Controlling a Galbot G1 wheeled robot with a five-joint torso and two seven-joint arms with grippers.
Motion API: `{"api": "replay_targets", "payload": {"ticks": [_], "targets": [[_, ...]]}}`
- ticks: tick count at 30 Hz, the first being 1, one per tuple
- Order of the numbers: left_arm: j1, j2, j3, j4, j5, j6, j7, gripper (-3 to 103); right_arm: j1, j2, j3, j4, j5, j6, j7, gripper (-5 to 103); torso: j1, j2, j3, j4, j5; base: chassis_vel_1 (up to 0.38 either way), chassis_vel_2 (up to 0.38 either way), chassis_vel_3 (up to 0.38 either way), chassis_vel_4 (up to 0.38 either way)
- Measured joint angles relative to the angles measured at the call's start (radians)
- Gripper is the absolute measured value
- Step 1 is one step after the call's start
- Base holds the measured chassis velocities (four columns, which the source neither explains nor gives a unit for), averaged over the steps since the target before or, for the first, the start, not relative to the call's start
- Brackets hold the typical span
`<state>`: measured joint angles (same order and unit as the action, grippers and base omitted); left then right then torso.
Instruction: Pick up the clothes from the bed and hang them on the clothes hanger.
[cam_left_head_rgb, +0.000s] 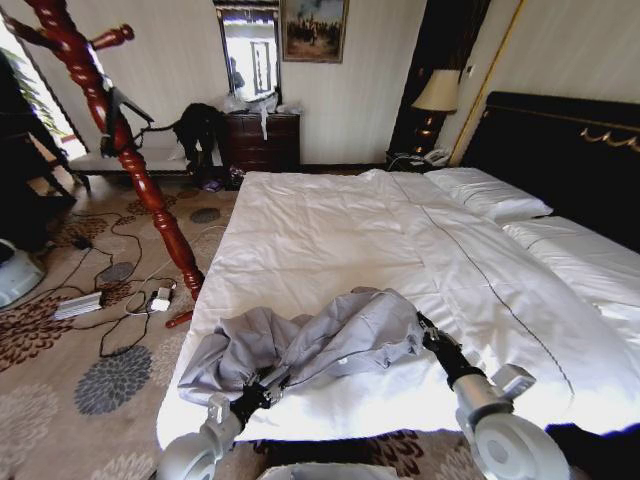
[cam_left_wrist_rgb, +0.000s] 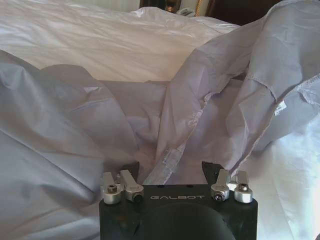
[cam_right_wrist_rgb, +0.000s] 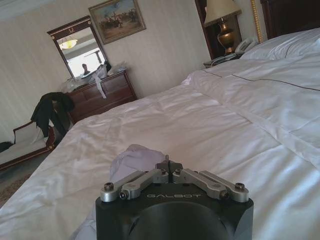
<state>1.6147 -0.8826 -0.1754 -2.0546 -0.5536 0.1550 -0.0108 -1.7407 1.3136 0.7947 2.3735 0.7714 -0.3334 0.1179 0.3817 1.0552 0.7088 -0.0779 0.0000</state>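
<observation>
the bed (cam_left_head_rgb: 330, 230) took up most of my view, and the jacket (cam_left_head_rgb: 310, 345) was bunched along its foot edge, nearer the left corner. it looked thin, floppy and slick, so i figured seams or the collar were the spots to grab. my left gripper (cam_left_wrist_rgb: 170, 167) had its fingers spread with a fold between them, not pinched. my right gripper (cam_right_wrist_rgb: 169, 167) was closed tight on a bit of the fabric.
</observation>
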Motion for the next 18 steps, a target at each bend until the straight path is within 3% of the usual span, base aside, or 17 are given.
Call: {"api": "replay_targets", "payload": {"ticks": [1,4,6,10,12,18], "targets": [[0.0,0.0,0.0,0.0,0.0,0.0,0.0,75,0.0,0.0,0.0,0.0,0.0,0.0,0.0,0,0.0,0.0,0.0,0.0,0.0,0.0,0.0,0.0,0.0],[0.004,-0.003,-0.002,0.0,0.002,-0.003,0.001,59,0.001,0.001,0.0,-0.001,0.0,0.0,0.0,0,0.0,0.0,0.0,0.0,0.0,0.0,0.0,0.0,0.0],[0.006,-0.004,-0.003,0.0,0.003,-0.004,0.001,59,0.002,0.001,-0.001,-0.002,0.0,0.0,0.0,0,0.0,0.0,0.0,0.0,0.0,0.0,0.0,0.0,0.0],[0.011,-0.011,-0.003,0.004,0.002,-0.004,0.001,37,0.003,0.002,-0.003,-0.002,0.0,0.0,0.0,0,0.0,0.0,0.0,0.0,0.0,0.0,0.0,0.0,0.0],[0.011,-0.012,-0.002,0.006,0.002,-0.004,0.001,37,0.003,0.002,-0.003,-0.002,0.0,0.0,0.0,0,0.0,0.0,0.0,0.0,0.0,0.0,0.0,0.0,0.0],[0.008,-0.017,-0.001,0.016,0.002,-0.004,0.001,10,0.0,0.002,-0.001,-0.001,0.0,0.001,0.0,0,0.0,0.0,0.0,0.0,0.0,0.0,0.0,0.0,0.0]]}}
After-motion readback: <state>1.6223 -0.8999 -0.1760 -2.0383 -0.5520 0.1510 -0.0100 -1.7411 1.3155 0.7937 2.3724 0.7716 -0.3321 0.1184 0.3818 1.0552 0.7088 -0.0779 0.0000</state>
